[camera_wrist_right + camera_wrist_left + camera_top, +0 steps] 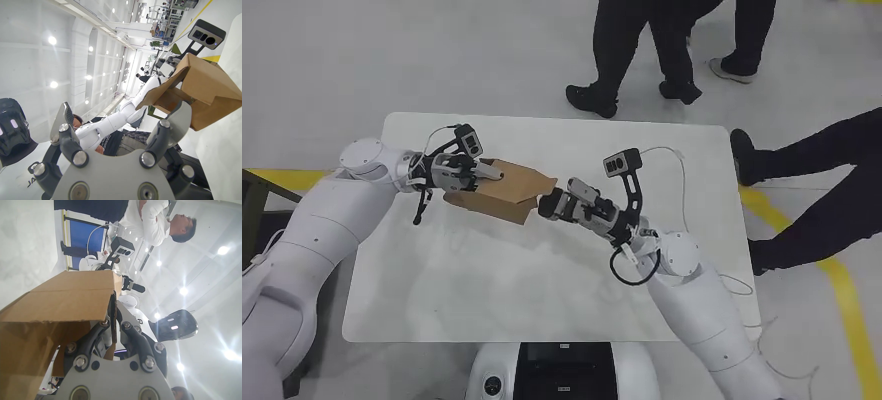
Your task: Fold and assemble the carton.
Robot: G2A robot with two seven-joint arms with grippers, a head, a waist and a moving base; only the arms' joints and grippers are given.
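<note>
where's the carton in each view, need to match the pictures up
Top view: carton between the two arms, over the table.
Left wrist view: carton close up, one flap pinched in the left gripper.
Right wrist view: carton just past one finger of the open right gripper.
Shared landmark: the left gripper clamped on the carton's end, seen in all three.

Room over near table [502,290] — carton [510,190], seemingly lifted, blocks centre.
</note>
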